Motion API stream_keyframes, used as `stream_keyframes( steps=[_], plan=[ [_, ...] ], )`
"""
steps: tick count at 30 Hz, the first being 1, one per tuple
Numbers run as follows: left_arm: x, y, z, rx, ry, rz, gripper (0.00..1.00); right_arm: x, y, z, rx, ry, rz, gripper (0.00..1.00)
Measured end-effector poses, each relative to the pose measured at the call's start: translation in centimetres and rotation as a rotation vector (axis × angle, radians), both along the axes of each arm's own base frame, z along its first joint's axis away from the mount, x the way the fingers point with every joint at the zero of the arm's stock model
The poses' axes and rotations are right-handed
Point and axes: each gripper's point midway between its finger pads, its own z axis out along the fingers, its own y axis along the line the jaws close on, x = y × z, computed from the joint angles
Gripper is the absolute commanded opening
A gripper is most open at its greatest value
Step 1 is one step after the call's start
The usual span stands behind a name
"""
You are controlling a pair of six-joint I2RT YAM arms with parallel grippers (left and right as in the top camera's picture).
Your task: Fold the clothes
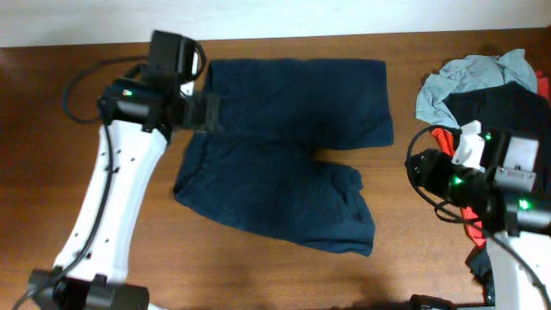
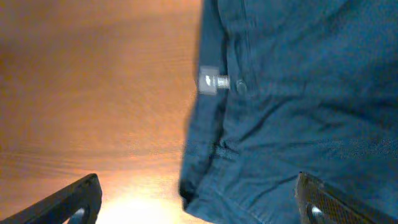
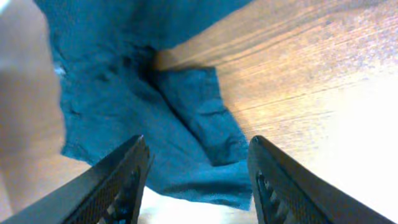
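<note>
Looking at the dark navy blue pair of soft fabric shorts (image 1: 284, 155), lying spread open in the middle of the brown wooden table (image 1: 52, 172), waistband at the left and the two wide legs pointing right, the far leg straight and the near leg slanting toward the near right. Hovering with the left gripper (image 2: 198, 186) high over the waistband edge at the far left of the shorts, with a small silver fastener (image 2: 222, 81) in view, fingers standing as wide apart as possible and gripping nothing; probably waiting there for pinching this firm edge. Hanging with the right gripper (image 3: 198, 146) above the wood at the right side of the shorts, facing the leg hems, fingers partly apart with nothing between them; probably lining up for taking a hem, though not possible to tell which one. Leaving the pile of other garments at the far right, namely the light grey shirt (image 1: 473, 77), the black garment (image 1: 499, 108) and the red shirt (image 1: 542, 82), beside the shorts but not mixing with them. Judging the folding as not yet begun, seeing no half of the fabric laid over the other.
</note>
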Motion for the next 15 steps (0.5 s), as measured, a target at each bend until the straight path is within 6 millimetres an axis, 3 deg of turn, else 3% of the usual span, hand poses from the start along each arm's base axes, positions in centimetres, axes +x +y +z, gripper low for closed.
stream_keyframes(
  steps=[7, 12, 15],
  plan=[
    [-1.9, -0.7, -8.9, -0.045, 0.166, 0.023, 0.98, 1.3, 1.1, -6.3, 0.052, 0.177, 0.18, 0.53],
    [-3.3, -0.6, -12.9, -0.054, 0.221, 0.05, 0.98, 2.4, 2.5, -11.3, 0.111, 0.294, 0.274, 0.53],
    [-3.8, -0.5, -14.7, -0.054, 0.246, 0.061, 0.98, 3.6, 4.4, -13.8, 0.116, 0.308, 0.349, 0.54]
  ],
)
